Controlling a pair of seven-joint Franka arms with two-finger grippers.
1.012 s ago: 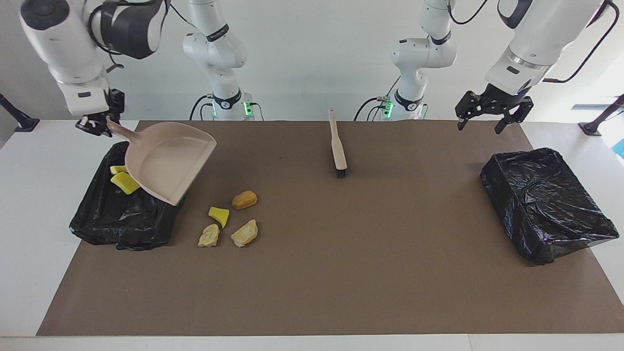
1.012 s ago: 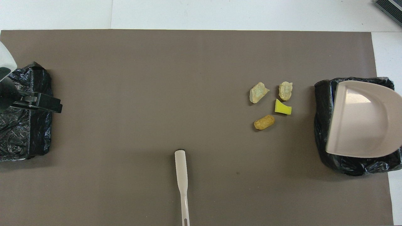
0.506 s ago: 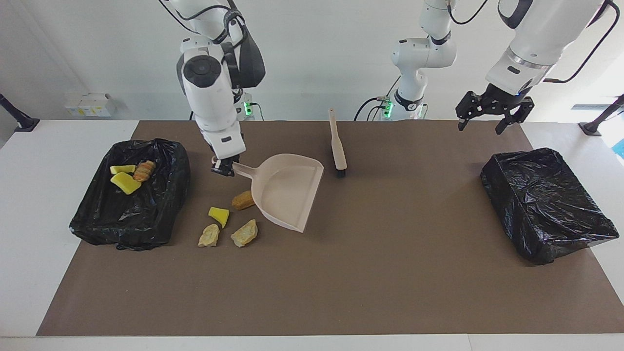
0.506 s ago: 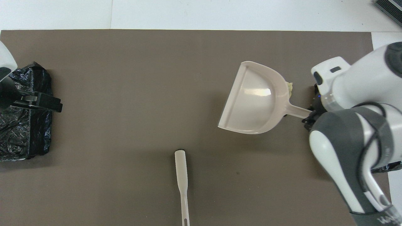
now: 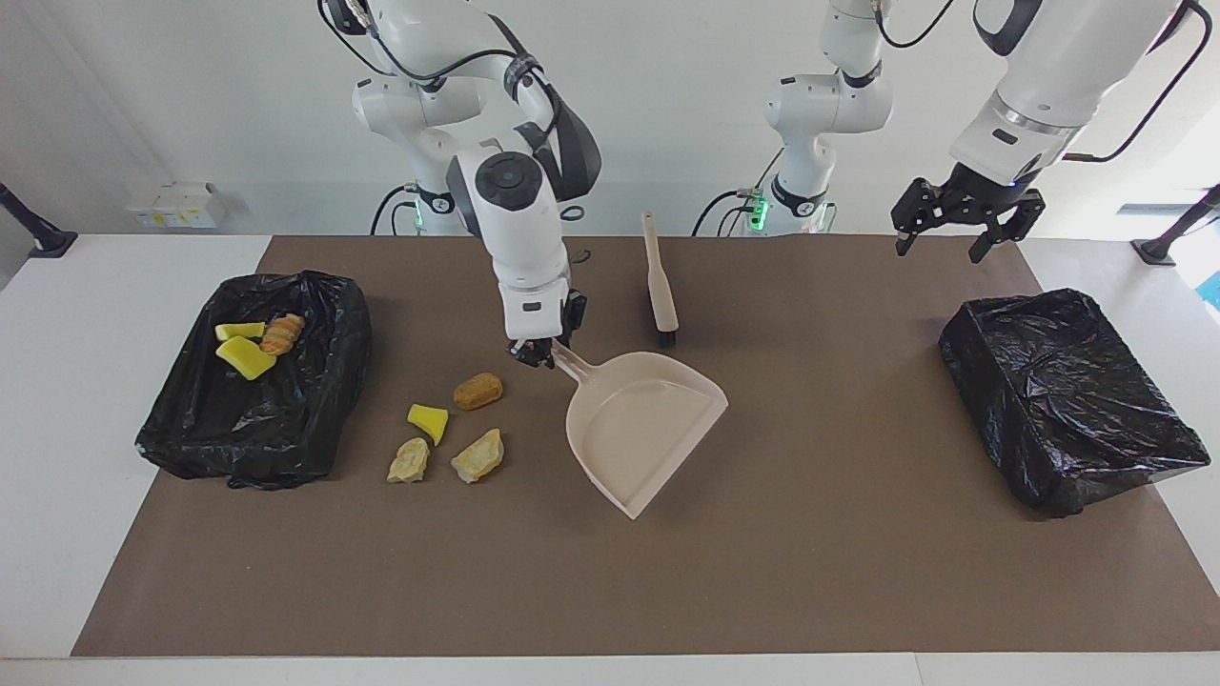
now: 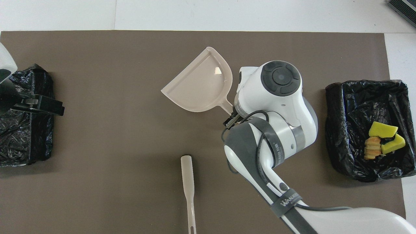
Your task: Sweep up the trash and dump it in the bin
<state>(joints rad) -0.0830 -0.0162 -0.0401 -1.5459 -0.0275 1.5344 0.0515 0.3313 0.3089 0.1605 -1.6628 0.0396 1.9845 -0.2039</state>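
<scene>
Toward the right arm's end of the table, a black-lined bin (image 5: 253, 400) holds two yellow wedges (image 5: 244, 357) and a ridged orange-brown lump (image 5: 281, 333). Beside it on the brown mat (image 5: 610, 591) lie four more bits of trash (image 5: 448, 429). Over the mat's middle, the right gripper (image 5: 536, 353) is clamped tight on the beige dustpan (image 5: 640, 429) by its handle. A brush (image 5: 660, 286) lies nearer the robots. The left gripper (image 5: 963, 224) waits, jaws spread wide and empty, above the second bin (image 5: 1067, 400).

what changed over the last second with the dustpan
The right gripper, shut on the handle, carried the dustpan from over the bin that holds three trash bits out past the four trash bits on the mat. Brush and left gripper unchanged.
</scene>
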